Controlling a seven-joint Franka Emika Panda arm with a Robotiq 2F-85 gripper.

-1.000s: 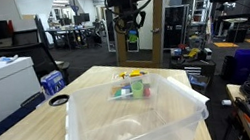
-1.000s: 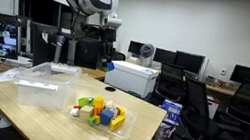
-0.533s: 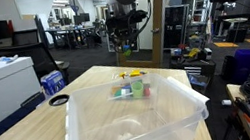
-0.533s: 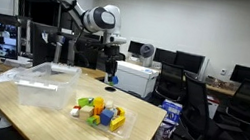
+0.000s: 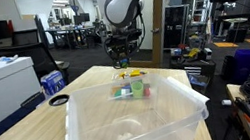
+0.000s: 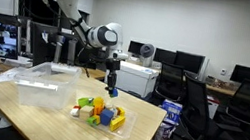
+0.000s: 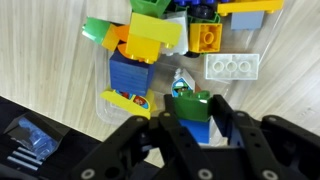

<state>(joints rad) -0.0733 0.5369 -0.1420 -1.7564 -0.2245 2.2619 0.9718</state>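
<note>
**Gripper with a green block above the tray of blocks**

The gripper (image 7: 195, 120) points straight down and hangs a little above a pile of blocks (image 6: 99, 108). In the wrist view its two black fingers (image 7: 228, 122) are closed most of the way, with a green block (image 7: 190, 102) clamped between them. A blue part (image 7: 198, 133) shows directly under the green one, also between the fingers; I cannot tell if it is the same piece. In an exterior view the gripper (image 6: 112, 86) has a small blue shape at its tip and does not touch the pile.

The pile lies in a shallow clear tray (image 6: 127, 131) on the wooden table (image 6: 51, 121). In the wrist view a white flat block (image 7: 232, 67) with three studs lies just to the right of the held block and farther up. An orange block (image 7: 207, 35), a yellow block (image 7: 150, 42) and a dark blue block (image 7: 128, 72) lie close together at the top and left.

A large clear bin (image 6: 40, 93) stands on the same table, to the left of the tray and near it. In an exterior view this bin (image 5: 85, 137) fills the near part of the table, and the tray with the gripper (image 5: 120, 69) above it is at the far side.
</note>
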